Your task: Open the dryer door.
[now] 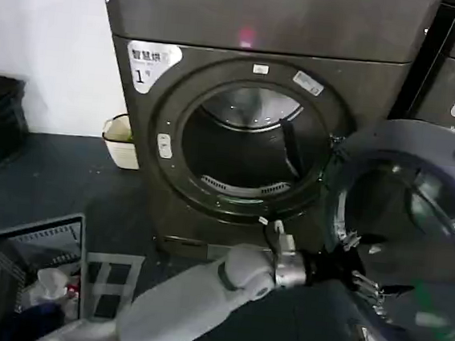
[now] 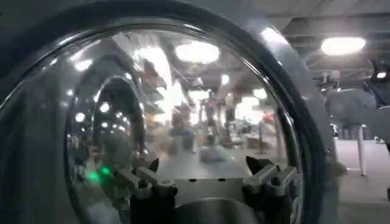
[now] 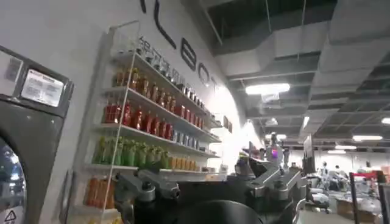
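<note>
While the dryer door (image 1: 414, 237) is swung wide to the right of the drum opening (image 1: 250, 144), its glass is faced closely by the left gripper (image 1: 362, 284), fingers spread. A dark floor (image 1: 49, 177), laundry basket (image 1: 19, 279) and white wall (image 1: 39, 31) are seen; bottle shelves (image 3: 146, 128) are seen beyond the right gripper (image 3: 213, 182), also spread.

The dryer door (image 1: 414, 237) has a matt grey-blue plastic inner side and glossy tinted glass in the middle, super reflective up close. The machine's front panel (image 1: 266, 17) looks like brushed dark metal with a dull sheen, and the drum (image 1: 249, 108) inside is shiny bare metal. The left arm's shell (image 1: 190, 304) is smooth matt grey plastic.
</note>
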